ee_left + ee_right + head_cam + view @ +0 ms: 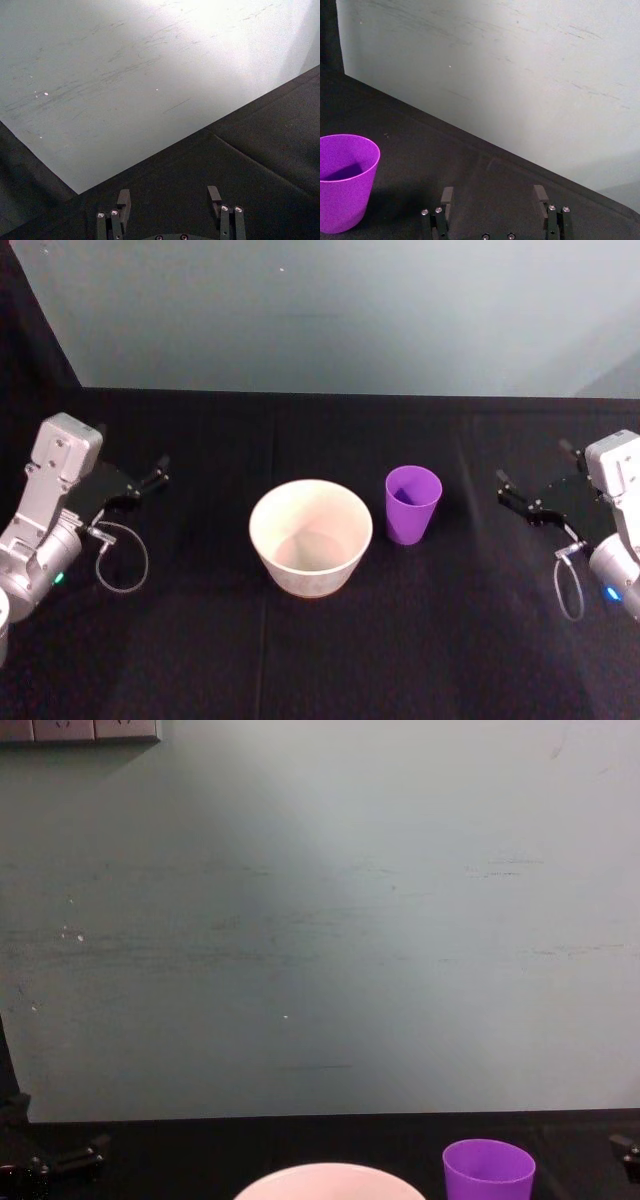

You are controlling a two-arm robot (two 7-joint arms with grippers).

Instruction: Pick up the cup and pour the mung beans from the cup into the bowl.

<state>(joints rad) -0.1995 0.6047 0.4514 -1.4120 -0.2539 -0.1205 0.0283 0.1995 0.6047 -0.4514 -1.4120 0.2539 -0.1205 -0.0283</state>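
The small purple plastic cup (412, 503) stood just right of the wide pale bowl (310, 575) mid desk (400, 650), so my open right hand (508, 492) suited it. The left hand (155, 472) sat open by the left edge.

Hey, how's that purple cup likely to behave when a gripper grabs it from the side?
The cup looks like smooth plastic, so it's probably light and may flex or slip under a hard squeeze. It tapers to a narrower base, so a sideways nudge could tip it.
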